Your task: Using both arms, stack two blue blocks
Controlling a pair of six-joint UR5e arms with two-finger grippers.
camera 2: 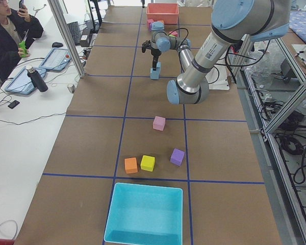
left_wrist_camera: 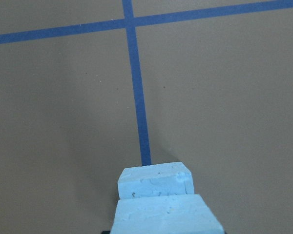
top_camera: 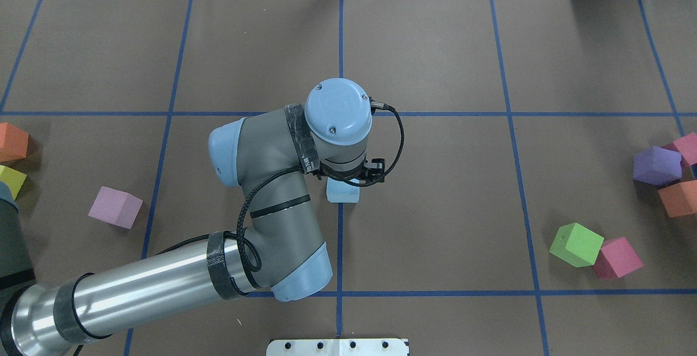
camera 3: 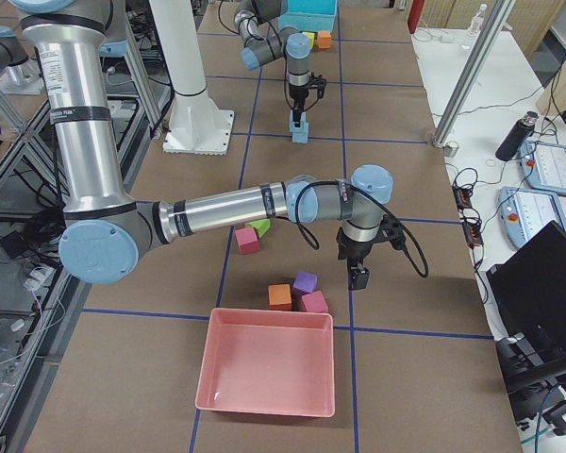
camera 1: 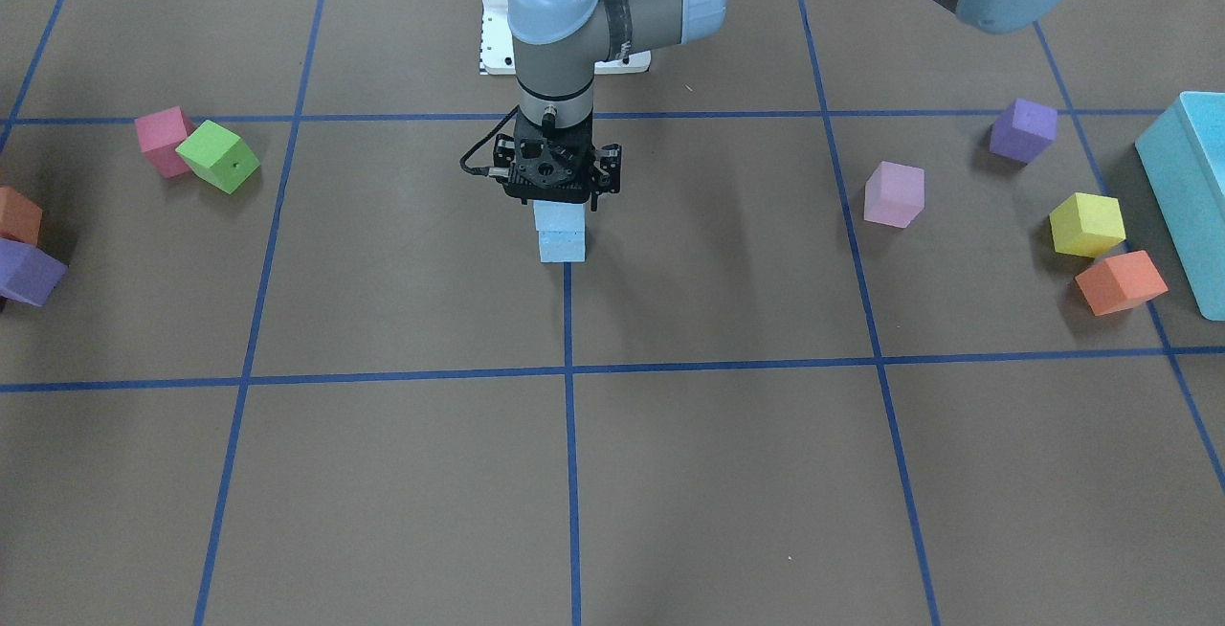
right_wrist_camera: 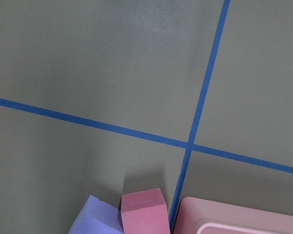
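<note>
The two blue blocks stand stacked at the table's centre on a blue tape line. The upper blue block [camera 1: 560, 217] rests on the lower blue block [camera 1: 562, 246], slightly offset. My left gripper [camera 1: 560, 207] points straight down and is opening over the upper block. The left wrist view shows the upper block [left_wrist_camera: 166, 217] close below and the lower one [left_wrist_camera: 155, 180] beneath it. My right gripper [camera 3: 358, 276] shows clearly only in the exterior right view. It hangs above the table, far from the stack, and I cannot tell whether it is open.
A turquoise bin [camera 1: 1182, 186] stands with pink [camera 1: 894, 193], purple [camera 1: 1022, 128], yellow [camera 1: 1086, 224] and orange [camera 1: 1120, 281] cubes. On the other side lie red-pink [camera 1: 163, 140], green [camera 1: 218, 157], orange [camera 1: 17, 214] and purple [camera 1: 29, 272] cubes. A pink tray [camera 3: 264, 368] stands near the right gripper.
</note>
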